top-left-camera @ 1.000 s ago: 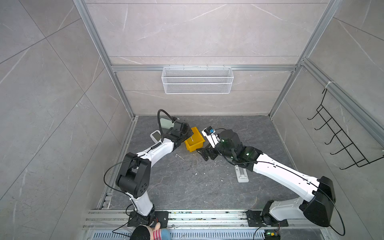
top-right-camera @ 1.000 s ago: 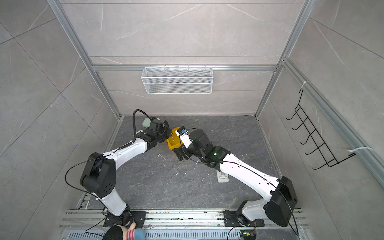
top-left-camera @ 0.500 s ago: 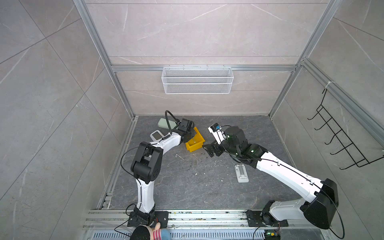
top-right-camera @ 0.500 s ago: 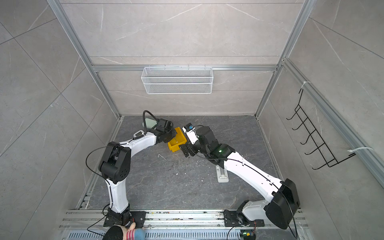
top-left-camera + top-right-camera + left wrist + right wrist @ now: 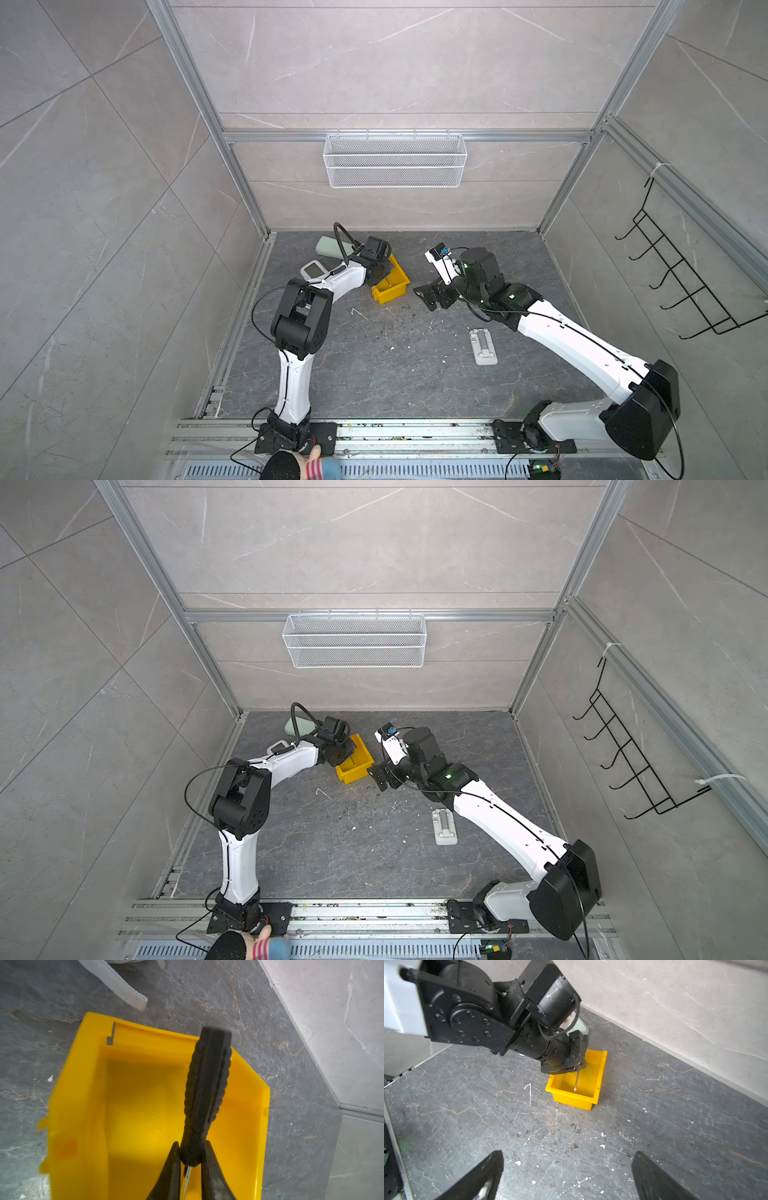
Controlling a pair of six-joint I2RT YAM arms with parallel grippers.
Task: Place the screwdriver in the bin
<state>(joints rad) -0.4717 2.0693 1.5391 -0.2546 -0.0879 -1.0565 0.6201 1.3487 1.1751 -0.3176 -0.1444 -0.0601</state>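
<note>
Far on the left, a pale green case (image 5: 328, 246) and a small white gadget (image 5: 312, 270) lie on the worktop (image 5: 467, 1115), behind the left arm and out of the way. Next comes the left hand (image 5: 192, 1147). It is closed on the screwdriver (image 5: 207, 1084), with one finger on each side of the thin end of the black handle, where the silver shaft starts. The left hand hangs right over the yellow bin (image 5: 72, 1105), so the screwdriver is in the air above the bin and not lying in it yet. The screwdriver stands steep. Its silver tip points down inside the yellow walls, near the end of the bin that faces the right arm, and its long line runs about the same way as the long side of the bin. In the left wrist view the top of the handle leans toward the far wall and one side wall. If the left hand lets go, the tip should probably drop in first, but the handle could tip onto that rim, so a small move lower or toward the middle looks safer. There is open room all around the bin. To the right, the right hand (image 5: 568, 1154) is wide open and holds nothing. It is well apart from the bin, so the left hand is the nearer one. Farther right, a flat white piece (image 5: 483, 347) lies alone on the worktop.
</note>
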